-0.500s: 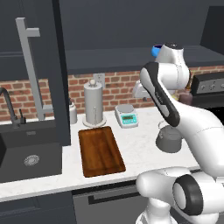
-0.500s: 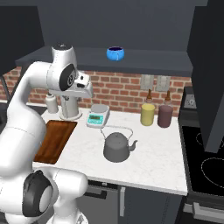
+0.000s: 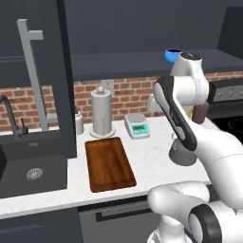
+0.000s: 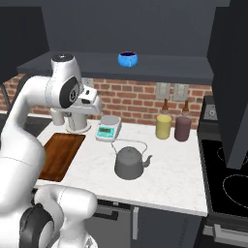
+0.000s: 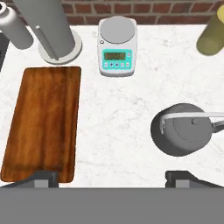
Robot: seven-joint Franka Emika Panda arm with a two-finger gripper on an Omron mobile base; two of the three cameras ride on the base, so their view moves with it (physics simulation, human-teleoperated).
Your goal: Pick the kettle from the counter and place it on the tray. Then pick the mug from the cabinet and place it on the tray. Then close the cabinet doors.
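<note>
**Tool open above the desk, kettle not yet lifted**

The tool [image 5: 112, 177] hangs with its fingertips spread wide, holding nothing. The squat grey metal kettle [image 4: 130, 162] stands on the white marble-look desk [image 5: 122, 113], apart from the dark brown wooden tray [image 5: 41, 120]. The small blue mug [image 4: 127, 59] sits on the dark cabinet shelf [image 4: 160, 65].

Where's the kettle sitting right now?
The kettle stands on the white counter, right of the wooden tray and in front of the small kitchen scale; in the hand view it lies at lower right.
</note>
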